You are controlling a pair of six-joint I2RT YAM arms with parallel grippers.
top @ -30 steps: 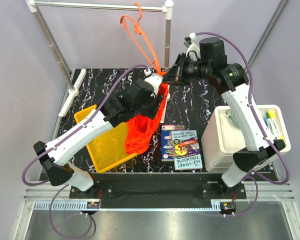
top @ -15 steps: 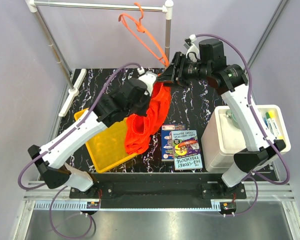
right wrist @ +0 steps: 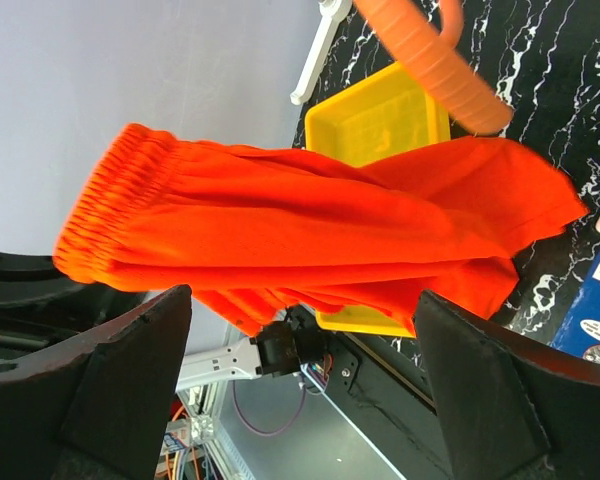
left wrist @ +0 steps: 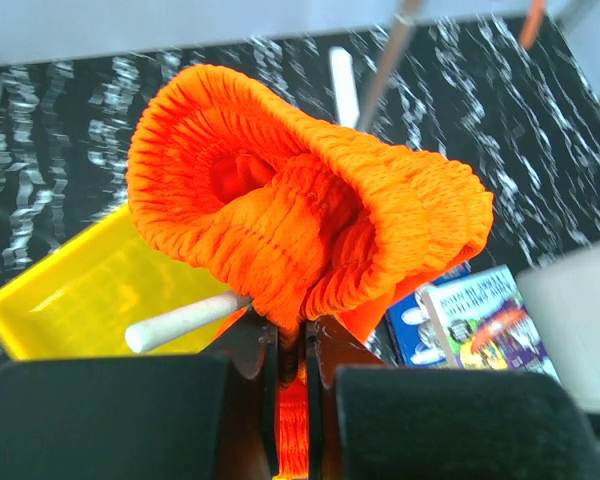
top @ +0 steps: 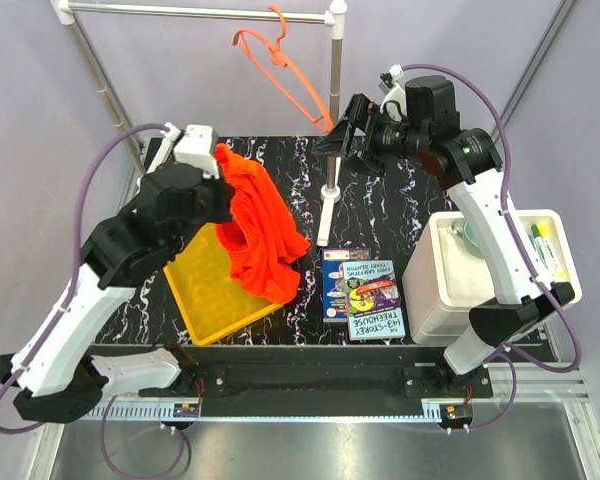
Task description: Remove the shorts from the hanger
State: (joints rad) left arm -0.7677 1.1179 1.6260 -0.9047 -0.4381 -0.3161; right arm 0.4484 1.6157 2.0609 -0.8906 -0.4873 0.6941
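Note:
The orange-red shorts [top: 258, 225] hang crumpled from my left gripper [top: 220, 168], which is shut on their gathered edge above the yellow tray [top: 202, 292]. They are free of the hanger. In the left wrist view the jaws [left wrist: 292, 335] pinch a fold of the shorts [left wrist: 300, 210]. The thin orange hanger [top: 285, 70] hangs bare from the grey rail [top: 200, 12]. My right gripper [top: 342, 130] is open just below the hanger's lower end. In the right wrist view nothing is between its fingers [right wrist: 110, 390]; the shorts [right wrist: 310, 230] and the hanger [right wrist: 435, 65] lie beyond.
Two books [top: 363, 290] lie right of the tray on the black marbled table. A white bin [top: 480, 265] with small items stands at the right. The rail's upright post [top: 334, 100] and white foot [top: 325, 215] stand mid-table.
My left gripper shut on the shorts and carried them up and left, off the hanger. My right gripper opened, and the hanger now hangs bare.

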